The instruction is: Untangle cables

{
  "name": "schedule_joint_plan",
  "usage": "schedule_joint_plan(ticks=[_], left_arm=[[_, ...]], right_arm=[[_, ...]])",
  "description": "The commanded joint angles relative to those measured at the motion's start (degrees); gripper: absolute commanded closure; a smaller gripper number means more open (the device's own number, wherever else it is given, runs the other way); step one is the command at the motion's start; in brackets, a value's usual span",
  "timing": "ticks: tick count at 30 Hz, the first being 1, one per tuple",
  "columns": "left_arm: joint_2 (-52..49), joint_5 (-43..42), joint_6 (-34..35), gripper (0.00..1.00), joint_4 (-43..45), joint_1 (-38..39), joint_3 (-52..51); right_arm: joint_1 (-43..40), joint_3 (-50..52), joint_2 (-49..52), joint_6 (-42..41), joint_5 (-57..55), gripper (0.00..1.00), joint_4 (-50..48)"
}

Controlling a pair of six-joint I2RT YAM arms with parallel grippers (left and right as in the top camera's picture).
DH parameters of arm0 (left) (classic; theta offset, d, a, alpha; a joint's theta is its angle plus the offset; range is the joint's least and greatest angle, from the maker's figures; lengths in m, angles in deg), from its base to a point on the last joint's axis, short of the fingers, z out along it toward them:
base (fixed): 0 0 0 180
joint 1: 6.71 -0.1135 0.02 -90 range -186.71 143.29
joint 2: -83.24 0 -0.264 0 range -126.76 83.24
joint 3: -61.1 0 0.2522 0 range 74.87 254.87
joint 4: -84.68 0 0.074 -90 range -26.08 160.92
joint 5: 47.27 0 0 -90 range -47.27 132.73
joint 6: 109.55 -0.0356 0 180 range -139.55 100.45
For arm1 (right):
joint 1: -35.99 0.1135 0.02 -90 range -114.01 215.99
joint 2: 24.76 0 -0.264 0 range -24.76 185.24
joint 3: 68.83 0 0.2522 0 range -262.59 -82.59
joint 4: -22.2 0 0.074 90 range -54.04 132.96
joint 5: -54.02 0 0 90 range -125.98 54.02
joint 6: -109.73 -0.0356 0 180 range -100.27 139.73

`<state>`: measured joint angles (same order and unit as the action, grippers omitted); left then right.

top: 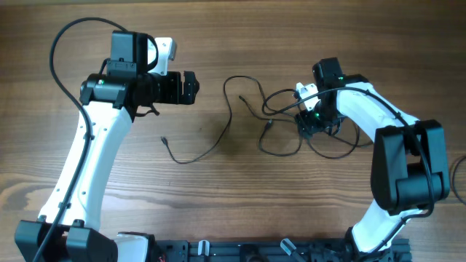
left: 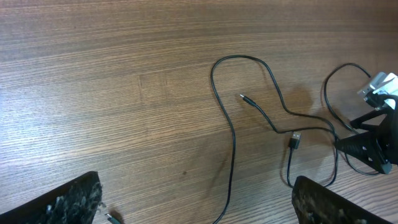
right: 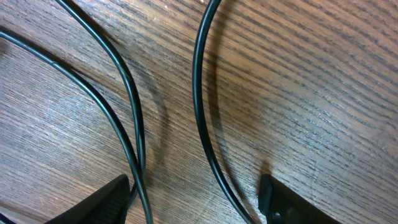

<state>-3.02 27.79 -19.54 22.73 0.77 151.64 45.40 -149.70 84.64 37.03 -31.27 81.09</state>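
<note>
Thin black cables lie on the wooden table. One long loose cable (top: 230, 110) runs from the middle down to a small plug at the left (top: 164, 139). The other strands are looped together under my right gripper (top: 317, 125). My right gripper is open and low on the table, with cable strands (right: 198, 93) (right: 127, 81) passing between its fingers (right: 196, 208). My left gripper (top: 194, 87) is open and empty, held above the table to the left of the cables. The long cable (left: 231, 130) runs between its fingertips (left: 199, 211) far below.
A white bracket sits on the right gripper, and it also shows in the left wrist view (left: 379, 84). The arms' own thick black cables arc over the left arm (top: 62, 44) and the right arm (top: 378, 98). A black rail (top: 255, 251) lines the front edge.
</note>
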Motion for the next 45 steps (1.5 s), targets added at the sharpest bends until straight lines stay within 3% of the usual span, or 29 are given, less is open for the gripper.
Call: schedule_joint_plan(ticks=[1, 3, 4, 6, 9, 12, 21, 29, 32, 41, 42, 43, 45], left_arm=[[-0.11, -1.11, -1.31, 0.0, 0.35, -0.22, -0.04], [-0.11, -1.11, -1.31, 0.0, 0.55, -0.22, -0.04], [-0.11, -1.11, -1.31, 0.0, 0.61, -0.22, -0.04], [-0.11, -1.11, -1.31, 0.0, 0.63, -0.22, -0.04], [-0.11, -1.11, -1.31, 0.0, 0.61, -0.22, -0.04], [-0.11, -1.11, -1.31, 0.0, 0.59, -0.22, -0.04], [-0.11, -1.11, -1.31, 0.0, 0.61, -0.22, -0.04], [-0.11, -1.11, -1.31, 0.0, 0.61, -0.22, -0.04], [-0.11, -1.11, -1.31, 0.0, 0.61, -0.22, -0.04], [-0.11, -1.11, -1.31, 0.0, 0.59, -0.22, -0.04], [-0.11, -1.11, -1.31, 0.0, 0.57, -0.22, -0.04], [-0.11, -1.11, -1.31, 0.0, 0.57, -0.22, -0.04], [-0.11, -1.11, -1.31, 0.0, 0.57, -0.22, -0.04]], right_arm=[[0.26, 2.32, 1.07, -0.76, 0.07, 0.34, -0.17], [-0.02, 2.32, 1.07, -2.71, -1.51, 0.36, -0.85], [-0.26, 2.32, 1.07, -2.71, -1.49, 0.53, -0.83], [-0.63, 2.32, 1.07, -2.73, -1.49, 0.63, -0.79], [-0.81, 2.32, 1.07, -2.78, -0.57, 0.89, -0.81], [-0.81, 2.32, 1.07, -3.43, -0.24, 0.96, -1.01], [-0.81, -0.81, -0.15, -6.8, -2.8, 0.96, 1.2], [-0.81, -3.56, -8.55, -6.84, -1.49, 0.96, 3.76], [-0.81, -3.56, -10.73, -6.93, -1.22, 0.89, 3.78], [-0.81, -3.56, -13.55, -6.82, 0.28, 0.96, 3.61], [-0.81, -3.56, -13.55, -6.82, 0.26, 0.94, 3.63], [-0.81, -3.56, -13.53, -6.75, 0.28, 0.84, 4.0], [-0.81, -3.56, -13.53, -6.78, 0.35, 0.81, 4.26]])
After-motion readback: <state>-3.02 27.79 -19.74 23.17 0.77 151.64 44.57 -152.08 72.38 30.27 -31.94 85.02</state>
